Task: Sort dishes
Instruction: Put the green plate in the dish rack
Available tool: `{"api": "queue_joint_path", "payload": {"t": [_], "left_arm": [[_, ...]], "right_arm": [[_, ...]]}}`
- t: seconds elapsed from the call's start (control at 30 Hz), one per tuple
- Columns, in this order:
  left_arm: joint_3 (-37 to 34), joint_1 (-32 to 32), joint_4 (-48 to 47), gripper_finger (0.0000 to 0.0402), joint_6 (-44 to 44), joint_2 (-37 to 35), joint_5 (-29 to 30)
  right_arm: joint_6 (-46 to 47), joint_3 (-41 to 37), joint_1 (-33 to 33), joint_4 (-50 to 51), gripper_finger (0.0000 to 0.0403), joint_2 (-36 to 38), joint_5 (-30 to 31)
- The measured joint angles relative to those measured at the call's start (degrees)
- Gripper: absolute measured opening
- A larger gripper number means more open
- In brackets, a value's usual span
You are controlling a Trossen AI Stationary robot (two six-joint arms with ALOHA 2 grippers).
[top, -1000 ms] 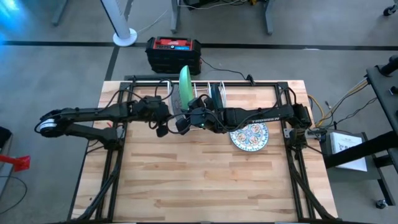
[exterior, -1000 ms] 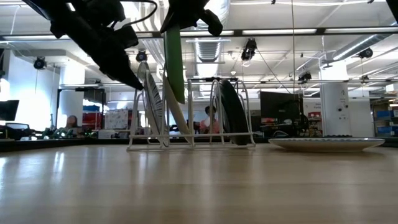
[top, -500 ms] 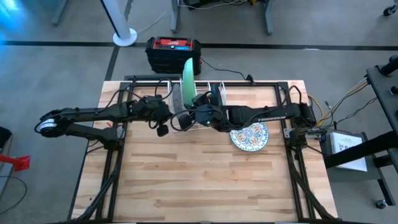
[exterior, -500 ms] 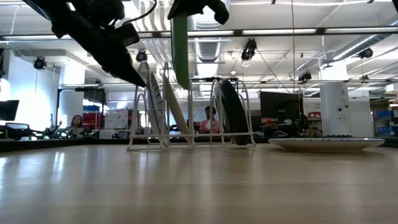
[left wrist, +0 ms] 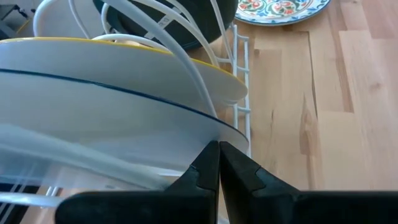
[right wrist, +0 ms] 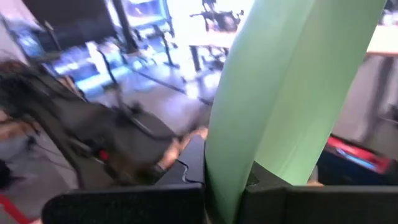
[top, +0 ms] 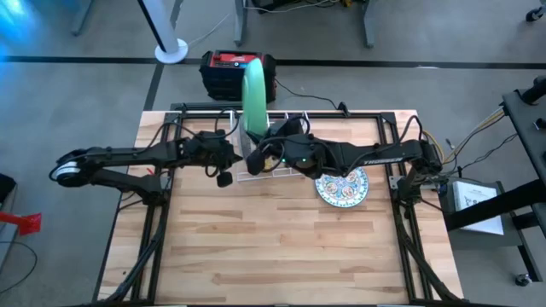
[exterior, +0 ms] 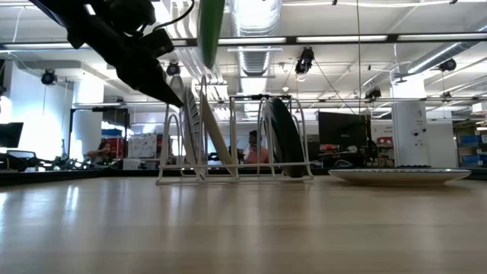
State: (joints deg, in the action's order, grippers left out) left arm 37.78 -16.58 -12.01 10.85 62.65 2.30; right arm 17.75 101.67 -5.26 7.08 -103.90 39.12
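Your right gripper (right wrist: 227,180) pinches the green plate (top: 253,98) edge-up, high above the rack (exterior: 236,137). Your left gripper (left wrist: 219,163), fingers pressed together, sits against the rack's plates.

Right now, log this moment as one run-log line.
right end effector: shut on light green plate, lifted above rack | left end effector: shut, at rack | floral plate: flat on table

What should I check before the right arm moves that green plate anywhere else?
1. Right hand shut on green plate: ok.
2. Green plate lifted clear of the wire rack: ok.
3. Left hand shut against the rack's plates, holding none: ok.
4. Floral plate flat on the table, beside the rack: ok.
5. Free slot for the green plate: cannot tell.
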Motion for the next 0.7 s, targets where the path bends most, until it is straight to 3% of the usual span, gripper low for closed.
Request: {"api": "queue_joint_path", "payload": {"t": [0.4, 0.7], "left_arm": [[0.0, 0.0, 1.3, 0.0, 0.7, 1.4, -0.1], [0.0, 0.0, 1.4, 0.0, 0.7, 1.4, 0.0]], "right_arm": [[-4.9, -2.2, 0.8, -11.7, 0.0002, -1.2, -0.6], [-4.6, -11.3, 2.6, -27.1, 0.0002, -1.2, -4.0]]}}
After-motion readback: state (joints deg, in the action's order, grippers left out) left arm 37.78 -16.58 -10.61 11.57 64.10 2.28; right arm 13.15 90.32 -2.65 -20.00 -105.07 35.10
